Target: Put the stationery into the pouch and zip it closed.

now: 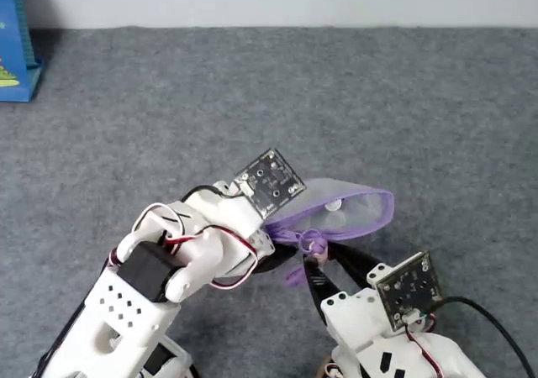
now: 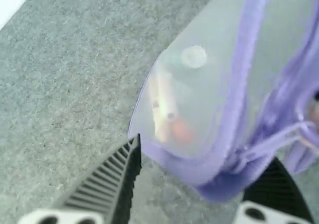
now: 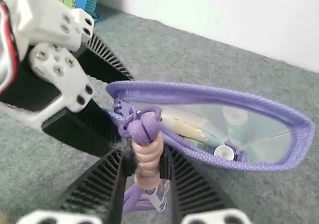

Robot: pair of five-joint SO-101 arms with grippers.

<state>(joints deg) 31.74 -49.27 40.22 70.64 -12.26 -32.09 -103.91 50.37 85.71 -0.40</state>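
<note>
Low and close, my right jaws pinch the zip cord (image 3: 141,128), ready to pull; at left, my left jaws stand open at the pouch (image 3: 199,92) end.

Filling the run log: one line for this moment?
pouch open, stationery inside | right pincer clamps zipper pull | left pincer at pouch end

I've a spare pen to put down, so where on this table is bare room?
Bare grey mat runs from the pouch to the back wall, and right of the pouch. Crowded: near edge, where the left claw and the right claw, shut on the zipper pull, meet at the pouch's end.
</note>
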